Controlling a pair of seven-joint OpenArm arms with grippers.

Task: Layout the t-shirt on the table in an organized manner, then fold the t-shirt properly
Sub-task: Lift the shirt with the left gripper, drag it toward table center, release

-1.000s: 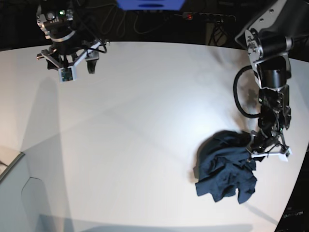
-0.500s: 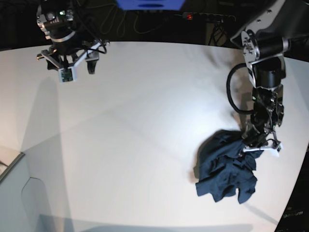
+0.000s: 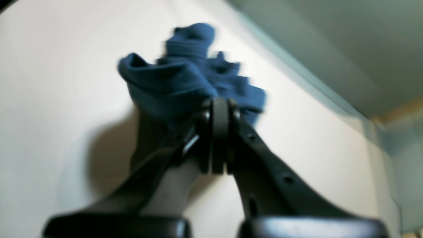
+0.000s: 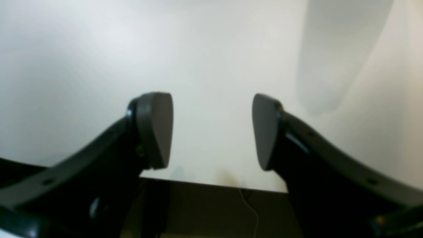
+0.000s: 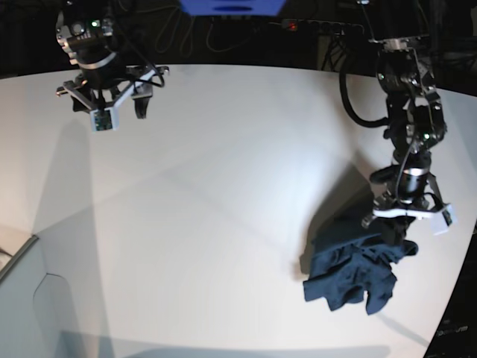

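left claw (image 3: pixel 219 138) clamped on the navy t-shirt (image 5: pixel 356 274) — a bunched fold lifted off the white desk (image 5: pixel 223 194); right claw (image 4: pixel 213 130) wide, empty.

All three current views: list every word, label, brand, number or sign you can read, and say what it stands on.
No readable text in any view.
Crumpled dark navy cotton t-shirt: no print or label shows; blurred in the left wrist view.
Plain white tabletop: no markings.
Small pale tags on both arms: too small to read.
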